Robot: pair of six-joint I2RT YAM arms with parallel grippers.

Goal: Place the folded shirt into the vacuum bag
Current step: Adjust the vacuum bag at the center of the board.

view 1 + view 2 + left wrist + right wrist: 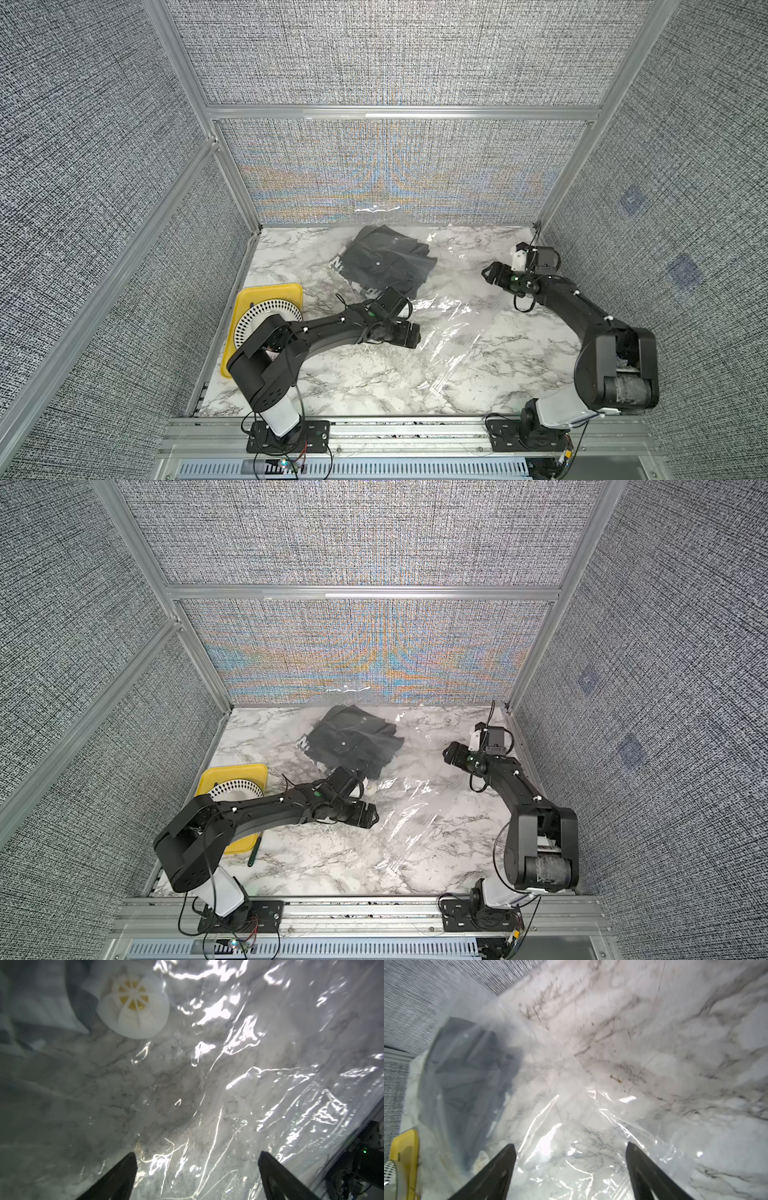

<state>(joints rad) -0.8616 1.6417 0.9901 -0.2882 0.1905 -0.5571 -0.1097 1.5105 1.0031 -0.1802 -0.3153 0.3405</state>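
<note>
The black folded shirt (386,262) (353,742) lies at the back of the marble table, hazy behind clear film in the right wrist view (467,1076). The vacuum bag (457,328) (415,816) spreads crinkled from the back wall to the table's front middle. Its round white valve (370,788) (133,1003) sits beside the shirt's near edge. My left gripper (415,334) (372,814) (196,1155) hovers open over the bag film, near the valve. My right gripper (486,274) (446,754) (571,1147) stands open at the bag's right side, facing the shirt. Neither gripper holds anything.
A yellow tray (249,299) (404,1147) with a black-and-white patterned plate (266,316) sits at the left, partly under my left arm. A dark green pen (254,852) lies by the tray's front corner. Grey fabric walls close in the back and sides.
</note>
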